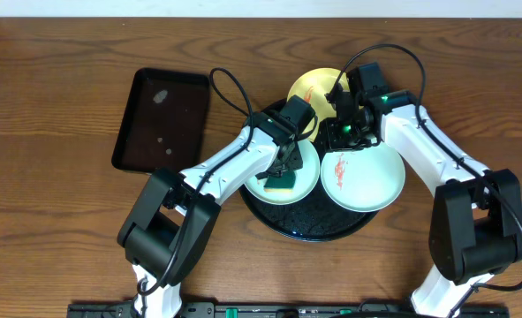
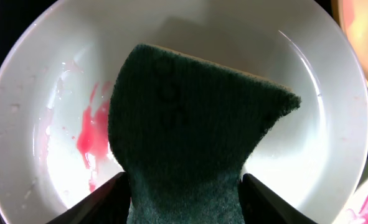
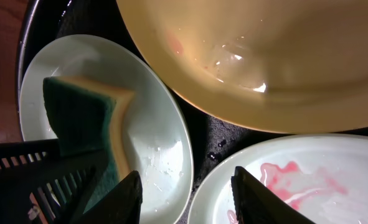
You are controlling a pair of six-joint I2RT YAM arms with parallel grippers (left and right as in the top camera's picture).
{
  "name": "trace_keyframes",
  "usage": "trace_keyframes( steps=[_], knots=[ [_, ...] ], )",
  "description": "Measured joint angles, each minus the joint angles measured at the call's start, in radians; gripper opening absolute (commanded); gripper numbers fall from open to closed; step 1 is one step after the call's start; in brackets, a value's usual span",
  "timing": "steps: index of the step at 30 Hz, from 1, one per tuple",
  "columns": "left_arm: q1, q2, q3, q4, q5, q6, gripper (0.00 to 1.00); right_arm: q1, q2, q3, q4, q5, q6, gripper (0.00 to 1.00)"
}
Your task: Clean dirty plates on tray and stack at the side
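Risks:
- The left plate (image 2: 308,155) lies loose on the glossy tray (image 1: 306,230) with nothing pinning it. A hard wipe would likely slide it into its neighbours.
- The sponge (image 2: 190,124) is bent at its free corner. Side load could twist it out of the grip, or it could skip the red smear (image 2: 93,134) off to one side.
- The right plate (image 3: 308,180), also smeared, seems to overhang the tray rim in the overhead view. A knock could tip it off.
- The two wrists are close together, so contact is possible.

Pose:
- The left gripper (image 2: 185,202) points down over the left plate, jaws clamped on the sponge, scouring face away from the plate.
- The right gripper (image 3: 187,196) hangs low over the gap between the yellow plate (image 3: 296,62) and the two mint ones, jaws apart, holding nothing.
- All three plates sit on the tray; none is stacked aside.
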Motion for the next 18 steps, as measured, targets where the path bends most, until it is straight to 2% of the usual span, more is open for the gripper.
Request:
trace_keyframes(
  steps=[18],
  knots=[
    [0.0,0.0,0.0,0.0,0.0,0.0,0.57,0.036,0.09,-0.01,0.052,-0.003,-0.002,0.41]
  ],
)
